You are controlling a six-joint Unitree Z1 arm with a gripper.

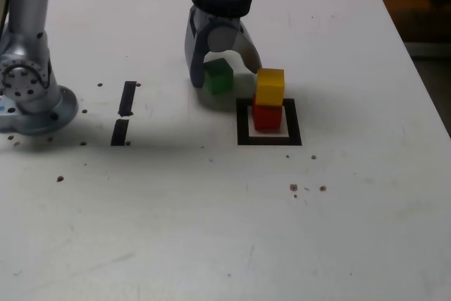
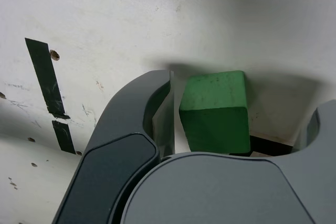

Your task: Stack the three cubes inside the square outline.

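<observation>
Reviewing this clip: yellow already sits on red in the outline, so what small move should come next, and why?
Probably close the hand on the green cube. Its fingers are open and straddle the cube, which sits on the table outside the square outline. The yellow cube on the red cube awaits it.

White worktop (image 1: 211, 230) fills most of the exterior view, scuffed, w/ small brown specks approx 4–5 o'clock. Two short black tape strips (image 1: 124, 114) at 9 o'clock. Brownish floor (image 1: 416, 5) past edge at 2 o'clock. Soft overhead light.
</observation>
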